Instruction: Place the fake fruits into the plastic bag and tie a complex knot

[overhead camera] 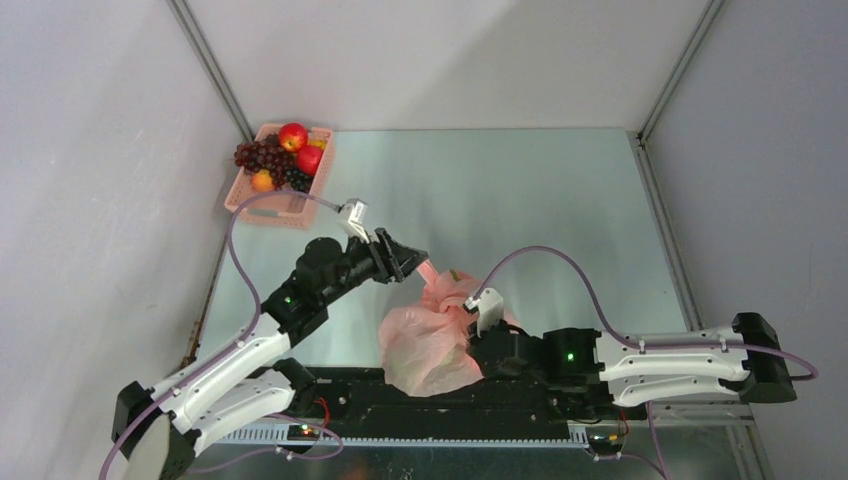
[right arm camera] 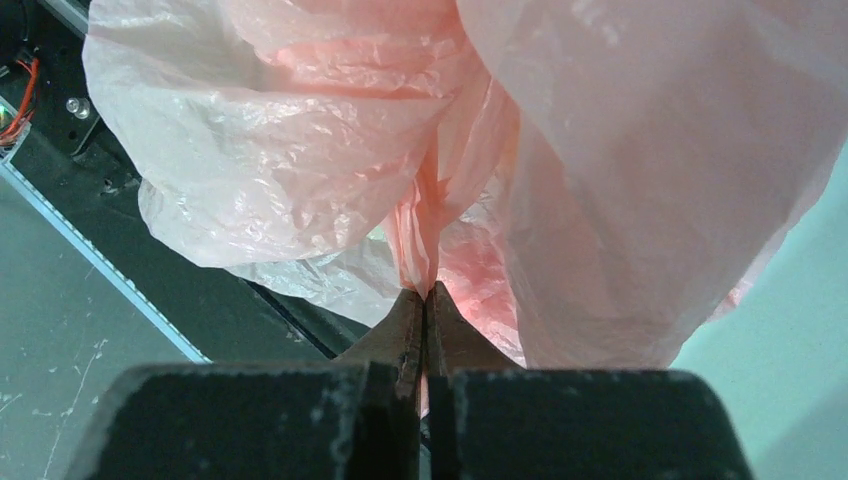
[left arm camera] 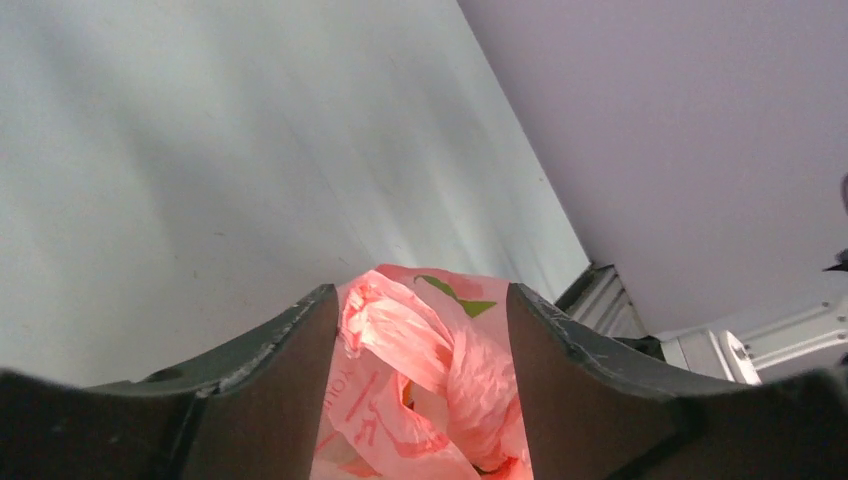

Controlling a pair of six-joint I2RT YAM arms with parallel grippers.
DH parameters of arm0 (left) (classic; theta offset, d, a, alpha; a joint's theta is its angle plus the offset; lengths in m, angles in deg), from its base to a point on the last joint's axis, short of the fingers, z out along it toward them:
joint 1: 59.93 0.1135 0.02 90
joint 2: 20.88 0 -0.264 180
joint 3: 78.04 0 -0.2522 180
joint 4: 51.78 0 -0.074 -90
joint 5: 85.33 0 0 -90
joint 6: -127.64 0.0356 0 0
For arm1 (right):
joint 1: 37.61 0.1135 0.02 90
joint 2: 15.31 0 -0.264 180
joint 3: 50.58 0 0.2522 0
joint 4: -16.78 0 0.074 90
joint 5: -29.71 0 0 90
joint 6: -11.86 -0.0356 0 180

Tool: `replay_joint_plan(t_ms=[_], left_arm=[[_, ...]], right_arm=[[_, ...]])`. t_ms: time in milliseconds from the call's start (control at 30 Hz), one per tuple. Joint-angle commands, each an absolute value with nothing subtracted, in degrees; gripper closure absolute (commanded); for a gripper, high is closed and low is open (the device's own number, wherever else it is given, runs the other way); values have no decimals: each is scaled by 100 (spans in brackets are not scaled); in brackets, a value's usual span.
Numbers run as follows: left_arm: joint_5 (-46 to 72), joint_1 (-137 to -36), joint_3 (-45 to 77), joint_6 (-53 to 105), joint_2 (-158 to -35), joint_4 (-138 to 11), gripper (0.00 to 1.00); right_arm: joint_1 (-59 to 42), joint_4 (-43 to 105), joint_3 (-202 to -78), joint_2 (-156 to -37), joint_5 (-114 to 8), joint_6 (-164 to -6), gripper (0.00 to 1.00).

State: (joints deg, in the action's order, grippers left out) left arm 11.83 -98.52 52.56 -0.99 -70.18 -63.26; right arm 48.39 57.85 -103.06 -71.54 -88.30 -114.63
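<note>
The pink plastic bag bulges at the near edge of the table, its top twisted into a knot-like bunch. My left gripper is open, and its fingers straddle that twisted top. My right gripper is shut on a thin fold of the bag at the bag's right side. More fake fruits stay in the pink basket at the far left: red apples, a dark grape bunch and an orange. What lies inside the bag is hidden.
The basket stands against the left wall at the table's far left corner. The black rail with the arm bases runs right under the bag. Grey walls close the table on three sides.
</note>
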Motion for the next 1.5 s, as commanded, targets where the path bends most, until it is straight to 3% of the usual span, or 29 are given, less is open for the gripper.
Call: replay_joint_plan(t_ms=[0, 233, 500, 633, 700, 733, 800, 867, 1167, 1467], left_arm=[[1284, -9824, 5767, -1039, -6697, -5314, 29], [973, -9928, 6056, -1413, -6892, -5245, 24], [562, -10147, 6080, -1637, -7292, -5085, 26], [493, -10313, 6069, -1694, -7465, -4930, 40], [405, -10349, 6040, -1677, -7549, -4899, 55], [344, -10351, 5996, -1628, -7593, -4905, 71], [166, -10355, 5831, -1468, -7632, -5045, 92], [-98, -10353, 5538, -1175, -7669, -5272, 99], [-514, -9955, 2758, 414, -8355, -6406, 100], [-503, -9057, 2205, 548, -9092, -6067, 100]], right_arm=[[4815, 5349, -10157, -6889, -8900, -11645, 100], [4817, 5159, -10090, -6859, -8875, -11653, 100], [4817, 5042, -10091, -6942, -8831, -11637, 100], [4813, 4994, -10091, -6969, -8829, -11630, 100], [4817, 4976, -10091, -6978, -8828, -11616, 100], [4817, 4958, -10091, -6973, -8838, -11609, 100], [4813, 4958, -10091, -6943, -8873, -11592, 100], [4814, 5024, -10132, -6869, -8941, -11581, 100], [4790, 6460, -11157, -6583, -9696, -11564, 100], [4043, 6494, -10404, -6415, -9007, -12078, 100]])
